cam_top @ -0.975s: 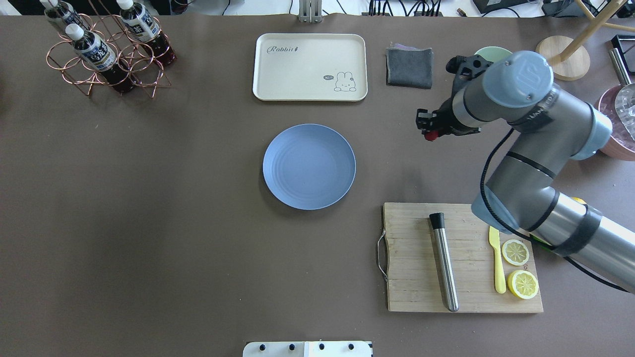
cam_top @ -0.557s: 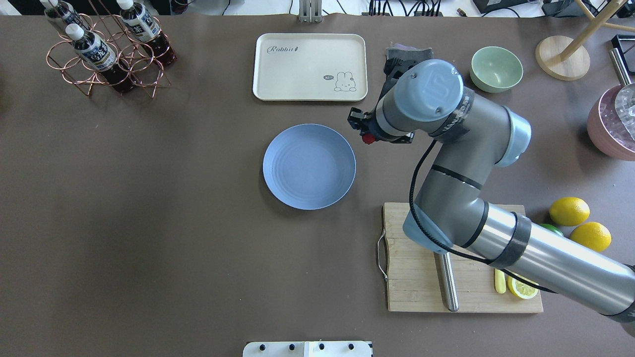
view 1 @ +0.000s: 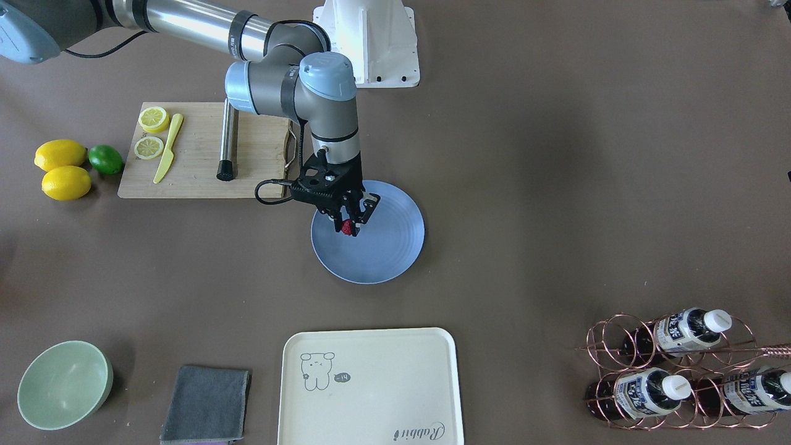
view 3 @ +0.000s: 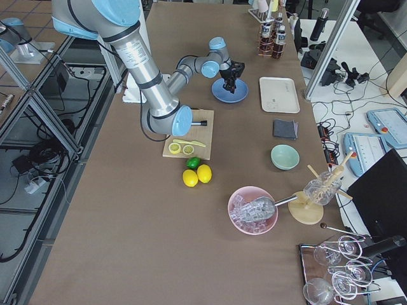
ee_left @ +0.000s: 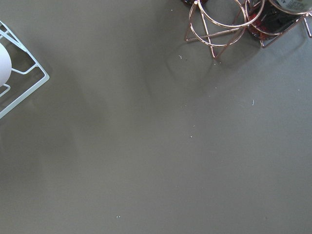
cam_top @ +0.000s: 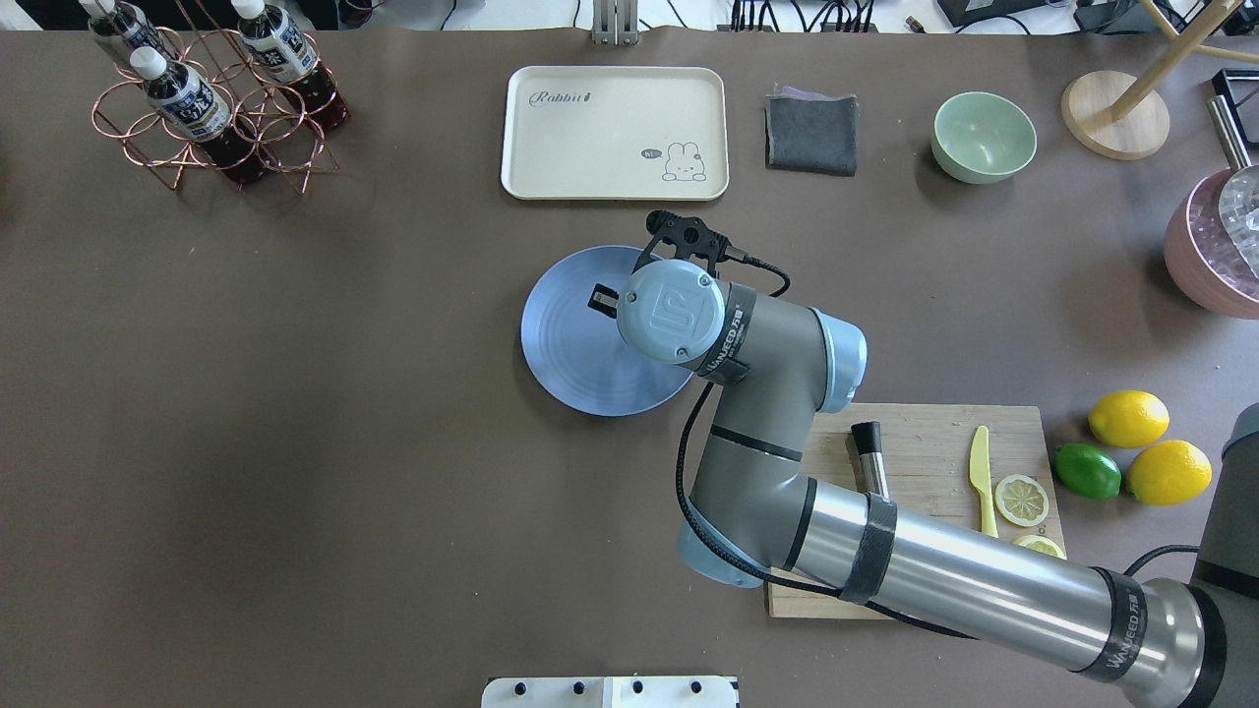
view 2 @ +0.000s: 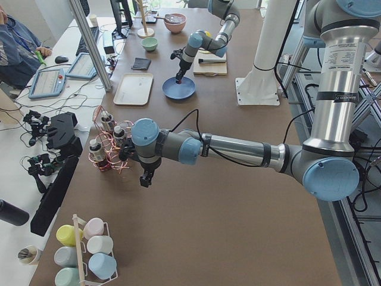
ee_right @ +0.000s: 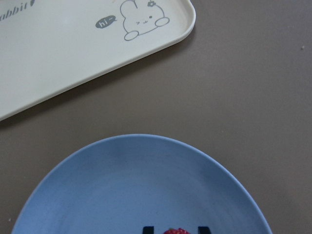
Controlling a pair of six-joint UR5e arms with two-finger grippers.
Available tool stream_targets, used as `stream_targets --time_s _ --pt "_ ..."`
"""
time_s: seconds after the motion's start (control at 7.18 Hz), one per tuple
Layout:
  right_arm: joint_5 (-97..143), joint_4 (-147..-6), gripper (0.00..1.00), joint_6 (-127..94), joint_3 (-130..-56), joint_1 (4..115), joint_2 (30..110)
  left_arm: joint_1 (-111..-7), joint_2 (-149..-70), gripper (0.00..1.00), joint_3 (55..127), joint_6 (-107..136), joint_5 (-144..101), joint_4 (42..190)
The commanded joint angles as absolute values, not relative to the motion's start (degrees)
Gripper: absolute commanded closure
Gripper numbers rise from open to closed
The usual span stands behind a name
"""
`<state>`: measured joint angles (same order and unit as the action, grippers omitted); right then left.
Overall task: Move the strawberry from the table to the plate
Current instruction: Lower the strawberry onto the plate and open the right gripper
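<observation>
My right gripper (view 1: 348,227) is shut on the strawberry (view 1: 346,228), a small dark red berry pinched between its black fingertips. It hangs over the light blue plate (view 1: 389,247), toward the plate's side nearest the cutting board; I cannot tell whether it touches. The right wrist view shows the strawberry (ee_right: 174,231) at the bottom edge, over the plate (ee_right: 136,190). From overhead the wrist hides the berry, and the plate (cam_top: 566,354) lies partly under the arm. My left gripper (view 2: 144,180) hovers over the brown table (cam_top: 295,442) near the bottle rack; I cannot tell its state.
A cream tray (cam_top: 615,133), grey cloth (cam_top: 811,133) and green bowl (cam_top: 984,138) line the far side. A cutting board (cam_top: 925,442) with a knife, lemon slices and a metal rod lies under the right arm. Two lemons and a lime (cam_top: 1087,470) lie beside it. A copper bottle rack (cam_top: 211,98) stands far left.
My right arm has swung left from beside the green bowl to above the plate, carrying the strawberry with it.
</observation>
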<state>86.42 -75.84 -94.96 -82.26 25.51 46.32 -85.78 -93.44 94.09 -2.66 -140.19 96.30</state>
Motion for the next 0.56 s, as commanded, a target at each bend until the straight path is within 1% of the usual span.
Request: stream_targets --time_s 0.0,0.42 --pt "84.99 -73.74 1.00 -95.80 -80.42 24.00 46.06 -85.78 -93.34 0.02 94.13 -2.64 -140.62 96.33" --pt "84.99 -73.83 1.00 -96.42 -80.42 23.55 45.36 -85.78 -93.25 0.02 94.13 -2.64 -140.62 96.33"
